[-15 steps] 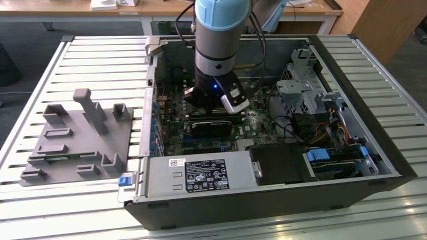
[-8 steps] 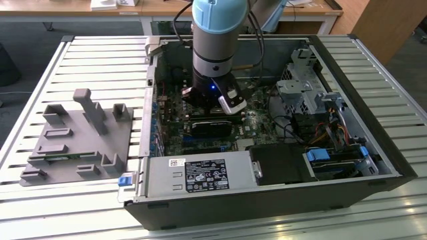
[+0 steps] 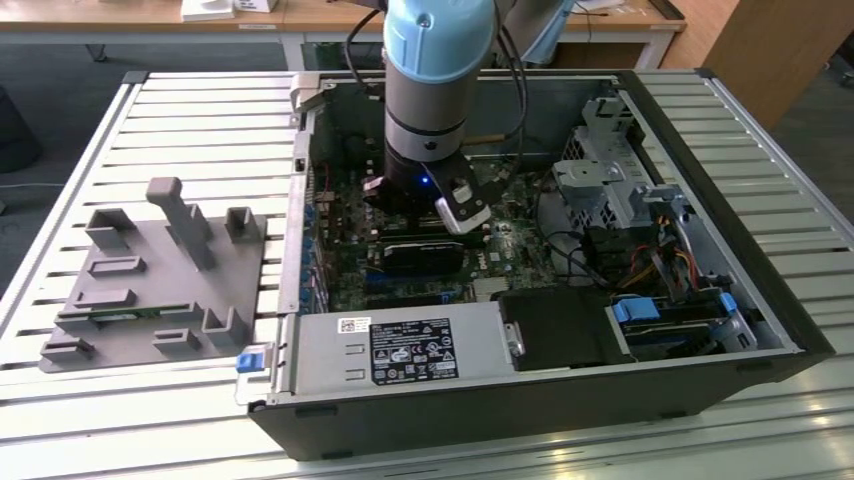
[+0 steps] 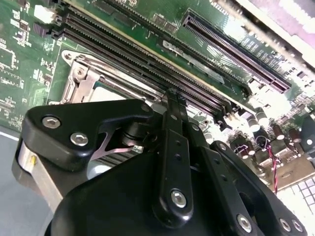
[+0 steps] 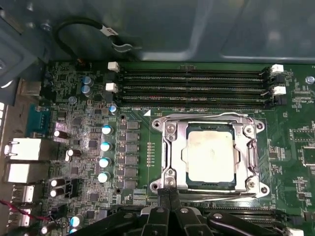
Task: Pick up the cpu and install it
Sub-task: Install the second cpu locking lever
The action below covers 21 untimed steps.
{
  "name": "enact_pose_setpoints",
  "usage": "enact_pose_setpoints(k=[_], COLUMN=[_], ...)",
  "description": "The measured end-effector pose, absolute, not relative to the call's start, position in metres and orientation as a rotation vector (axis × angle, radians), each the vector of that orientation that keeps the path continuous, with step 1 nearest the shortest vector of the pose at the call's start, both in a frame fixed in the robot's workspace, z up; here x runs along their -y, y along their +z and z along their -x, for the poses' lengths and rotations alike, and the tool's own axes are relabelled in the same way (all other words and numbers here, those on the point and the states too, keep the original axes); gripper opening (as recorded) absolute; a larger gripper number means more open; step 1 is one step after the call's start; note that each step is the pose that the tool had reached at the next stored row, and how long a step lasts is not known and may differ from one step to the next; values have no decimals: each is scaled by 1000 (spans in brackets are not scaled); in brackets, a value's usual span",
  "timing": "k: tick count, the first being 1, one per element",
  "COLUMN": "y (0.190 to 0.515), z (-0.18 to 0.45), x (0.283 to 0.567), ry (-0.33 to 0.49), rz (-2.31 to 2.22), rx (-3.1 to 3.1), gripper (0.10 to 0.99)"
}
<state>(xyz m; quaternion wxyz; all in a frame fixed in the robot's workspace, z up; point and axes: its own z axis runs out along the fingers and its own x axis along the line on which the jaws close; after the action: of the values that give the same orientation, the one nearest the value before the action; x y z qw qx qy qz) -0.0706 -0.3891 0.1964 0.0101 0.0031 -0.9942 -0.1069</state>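
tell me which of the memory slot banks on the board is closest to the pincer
The bank of memory slots on the pincer's side of the cpu socket; the other bank of memory slots lies across the socket, by the case wall.

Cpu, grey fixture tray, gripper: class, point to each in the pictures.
cpu (image 5: pixel 210 153): first wrist view, middle of its metal top.
grey fixture tray (image 3: pixel 127 300): exterior view, flat base.
gripper (image 5: pixel 169 192): first wrist view, fingertips.

Even daylight is recorded over the slatted table (image 3: pixel 160 110) in the exterior view, with glare streaks near its front edge. The case interior (image 3: pixel 441 240) is darker. In the second wrist view, the gripper linkage (image 4: pixel 172 162) is sharp; bright glare sits on the motherboard (image 4: pixel 256 98) beyond it.
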Motion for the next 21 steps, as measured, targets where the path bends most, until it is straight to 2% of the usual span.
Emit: enact_pose_setpoints(k=[21], y=[193], z=[78], x=[395], ry=[-427], rz=[-11], rx=[3093], gripper=[106])
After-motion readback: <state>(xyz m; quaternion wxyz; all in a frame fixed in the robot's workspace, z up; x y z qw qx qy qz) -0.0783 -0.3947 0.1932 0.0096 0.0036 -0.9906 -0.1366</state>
